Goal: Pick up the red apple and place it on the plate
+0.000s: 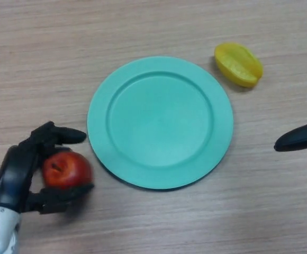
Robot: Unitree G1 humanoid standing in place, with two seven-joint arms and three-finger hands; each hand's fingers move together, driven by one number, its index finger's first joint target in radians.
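Observation:
The red apple (pixel 66 169) is at the lower left of the head view, just left of the teal plate (pixel 160 121). My left hand (pixel 21 174) is curled round the apple, fingers above it and thumb below it. The plate lies flat in the middle of the wooden table and has nothing on it. My right hand (pixel 299 137) shows only as one dark fingertip at the right edge, well clear of the plate.
A yellow star fruit (pixel 238 64) lies on the table beyond the plate's upper right rim.

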